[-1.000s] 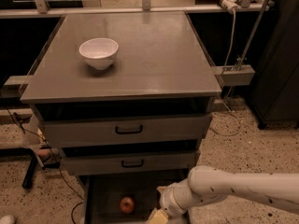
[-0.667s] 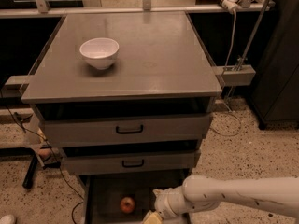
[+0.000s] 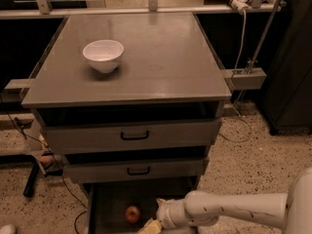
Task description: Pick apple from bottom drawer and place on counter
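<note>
Gripper [image 3: 152, 225] low in the bottom drawer [image 3: 105, 208], just beside the apple [image 3: 132, 214], fully open.

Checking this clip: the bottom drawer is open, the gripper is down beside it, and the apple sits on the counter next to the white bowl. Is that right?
Not quite. The camera view shows the apple lying inside the open bottom drawer, not on the counter. The white bowl is on the counter. The gripper is indeed down at the drawer, just right of the apple.
</note>
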`<state>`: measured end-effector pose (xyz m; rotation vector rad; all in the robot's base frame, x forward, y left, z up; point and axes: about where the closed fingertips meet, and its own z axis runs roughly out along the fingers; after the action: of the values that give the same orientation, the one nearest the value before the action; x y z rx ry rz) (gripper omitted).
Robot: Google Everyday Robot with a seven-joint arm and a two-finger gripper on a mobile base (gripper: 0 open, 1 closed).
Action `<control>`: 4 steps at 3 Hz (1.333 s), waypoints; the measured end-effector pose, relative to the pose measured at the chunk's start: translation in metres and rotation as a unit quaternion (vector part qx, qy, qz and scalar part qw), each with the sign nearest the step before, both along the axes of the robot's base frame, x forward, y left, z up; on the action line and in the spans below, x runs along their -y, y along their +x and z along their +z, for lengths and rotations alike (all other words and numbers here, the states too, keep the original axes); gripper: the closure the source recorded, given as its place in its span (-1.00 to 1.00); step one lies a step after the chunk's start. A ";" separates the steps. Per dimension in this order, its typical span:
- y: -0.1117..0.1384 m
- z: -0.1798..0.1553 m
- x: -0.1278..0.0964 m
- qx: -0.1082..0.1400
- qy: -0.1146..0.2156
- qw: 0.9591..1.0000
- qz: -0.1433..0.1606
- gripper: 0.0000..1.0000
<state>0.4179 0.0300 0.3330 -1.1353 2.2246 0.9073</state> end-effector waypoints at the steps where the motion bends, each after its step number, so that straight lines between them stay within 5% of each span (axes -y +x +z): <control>1: -0.002 -0.005 -0.002 -0.005 0.003 1.000 -0.001 -1.00; 3: -0.002 -0.031 -0.016 0.033 -0.040 0.999 0.003 -1.00; 4: 0.018 -0.055 -0.019 0.057 -0.048 0.997 -0.028 -1.00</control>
<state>0.4363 0.0490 0.2781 -1.1329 2.2141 0.7024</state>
